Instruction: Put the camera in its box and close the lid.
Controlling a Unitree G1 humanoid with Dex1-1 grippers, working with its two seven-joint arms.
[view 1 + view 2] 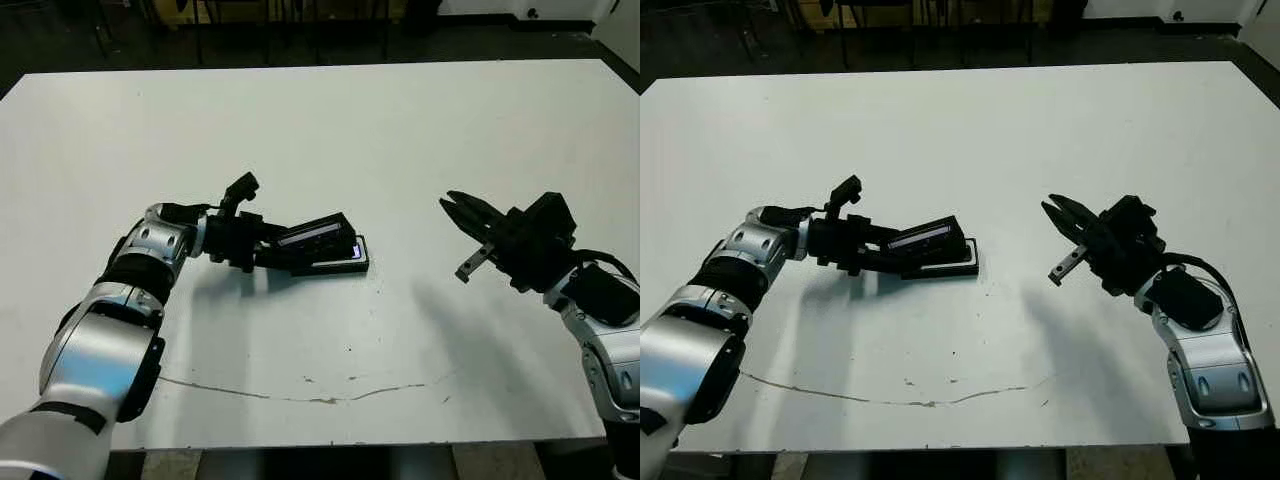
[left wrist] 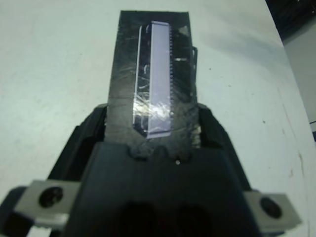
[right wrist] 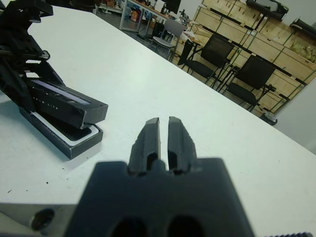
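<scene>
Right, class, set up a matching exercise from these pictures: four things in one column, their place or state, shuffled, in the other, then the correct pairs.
Column one:
1. lid
2. box
3. left gripper
4. right gripper

Column two:
A. lying on the table, white lining showing
B. fingers shut, holding nothing, apart from the box
C. held tilted above the box
D. clamped on the lid

Pairs: 1-C, 2-A, 3-D, 4-B
</scene>
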